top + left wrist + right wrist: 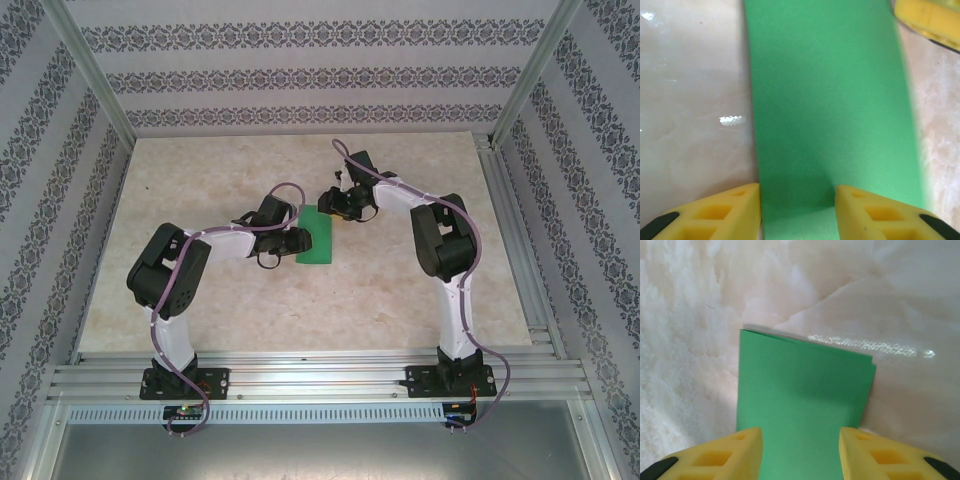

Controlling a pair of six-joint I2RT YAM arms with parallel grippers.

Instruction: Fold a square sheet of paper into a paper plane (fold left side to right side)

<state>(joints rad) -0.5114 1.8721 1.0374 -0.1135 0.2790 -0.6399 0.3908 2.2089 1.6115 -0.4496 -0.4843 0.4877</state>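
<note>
The square sheet of paper (318,237) lies folded in half as a narrow bright green rectangle in the middle of the table. My left gripper (293,241) sits at its left long edge, open. In the left wrist view the green strip (830,100) runs away between and under the two yellow fingertips (740,210), which stand apart. My right gripper (337,206) is at the paper's far end, also open. Seen from the right wrist, the folded sheet (805,390) lies below the spread jaws, with its two layers slightly offset at the far edge.
The tabletop (200,190) is pale marble-patterned board. Patterned walls and an aluminium frame (90,90) enclose it on three sides. A yellow finger of the right gripper (930,20) shows at the top right of the left wrist view.
</note>
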